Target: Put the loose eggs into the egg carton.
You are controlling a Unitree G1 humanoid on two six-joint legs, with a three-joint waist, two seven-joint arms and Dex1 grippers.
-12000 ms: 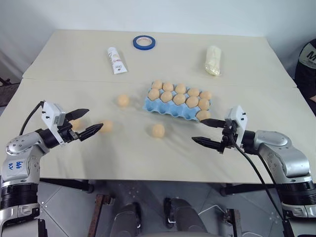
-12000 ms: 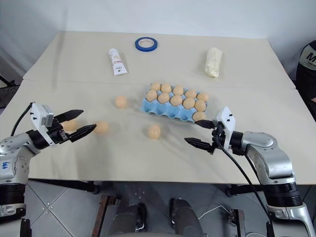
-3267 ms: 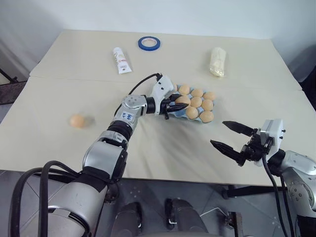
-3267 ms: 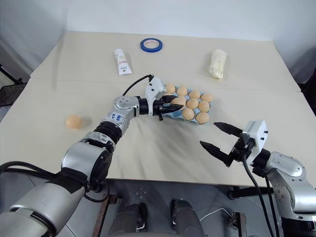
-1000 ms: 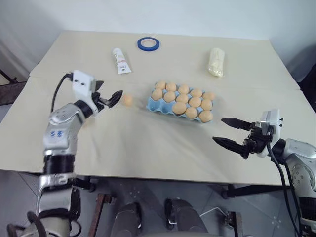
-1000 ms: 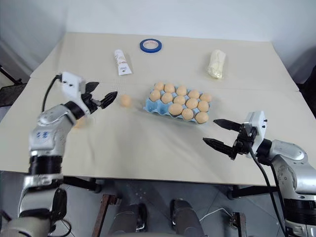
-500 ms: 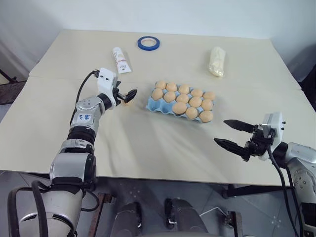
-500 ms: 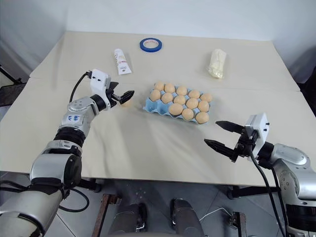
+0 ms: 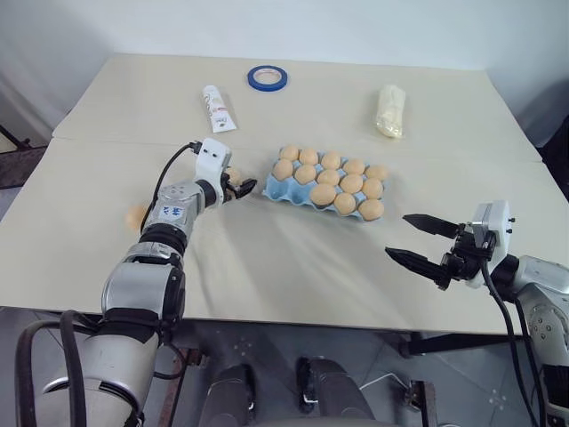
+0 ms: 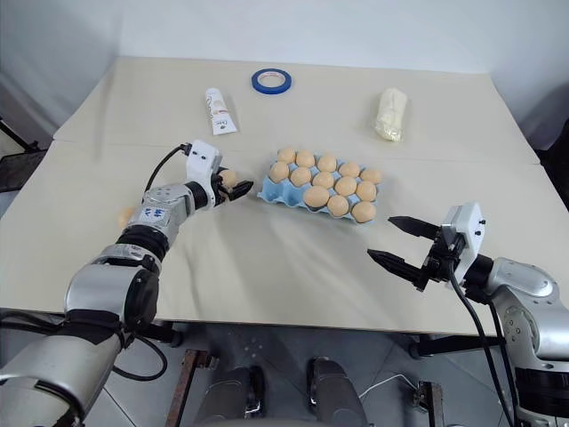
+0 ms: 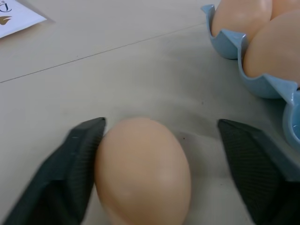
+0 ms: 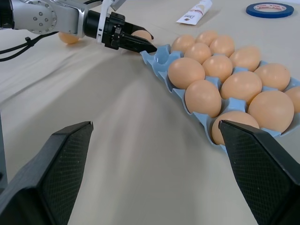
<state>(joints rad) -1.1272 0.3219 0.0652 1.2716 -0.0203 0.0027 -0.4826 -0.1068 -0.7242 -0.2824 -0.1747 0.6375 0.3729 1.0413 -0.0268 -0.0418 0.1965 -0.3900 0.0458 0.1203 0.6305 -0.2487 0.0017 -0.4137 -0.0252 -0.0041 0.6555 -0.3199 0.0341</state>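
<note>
Two beige panels forming the tabletop point(image 9: 293, 258); egg carton point(image 9: 277, 189) sitting mid-tabletop, nearly full; right gripper point(image 9: 418, 238) hovering with fingers spread wide; left gripper point(image 11: 159, 140) straddling one loose egg point(image 11: 143, 171) beside the carton, one finger touching it, not clenched.

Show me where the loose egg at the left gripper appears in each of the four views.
Left eye view: the loose egg lies just left of the egg carton, at the left gripper.
Right eye view: same spot.
Left wrist view: between the black fingers, touching one.
Right wrist view: behind the left gripper's tips.
Shared landmark: the carton's blue corner.
</note>
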